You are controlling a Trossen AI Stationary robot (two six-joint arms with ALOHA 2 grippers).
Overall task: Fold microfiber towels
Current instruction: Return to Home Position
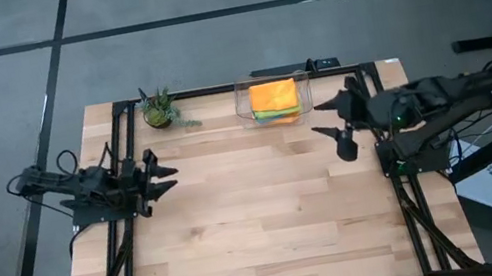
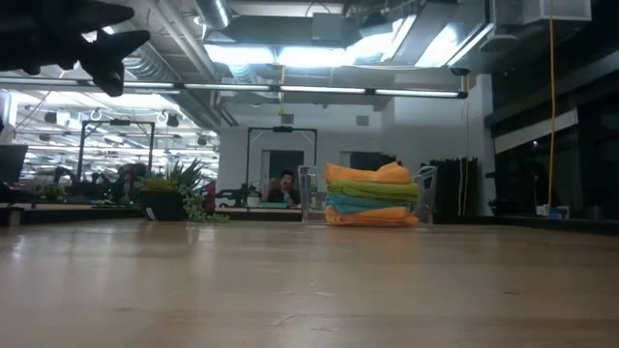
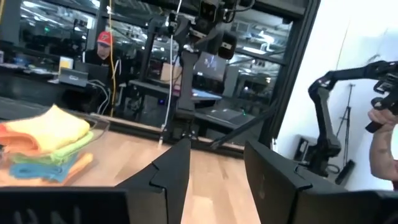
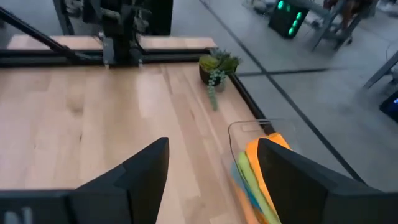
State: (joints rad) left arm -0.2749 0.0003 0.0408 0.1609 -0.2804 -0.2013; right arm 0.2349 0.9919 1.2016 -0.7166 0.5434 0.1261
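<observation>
Overhead, the towels [image 1: 275, 98] in the clear bin [image 1: 241, 96] at the surface's [image 1: 262, 227] far edge show orange over green; the low view adds teal and orange beneath. My left jaws and right jaws hang open at either side

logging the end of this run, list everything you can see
top orange towel: 1, orange, top of the stack in the bin
green towel: 1, lime green, second in the stack
teal towel: 1, teal blue, third
bottom orange towel: 1, orange, bottom of the stack
clear bin: 1, transparent, table's far edge, centre
potted plant: 1, green, far edge, left-arm side of the bin
table: 1, light wood
person: 1, red cap, room beyond
left gripper: dark, open, empty, left side
right gripper: dark, open, empty, near the bin
</observation>
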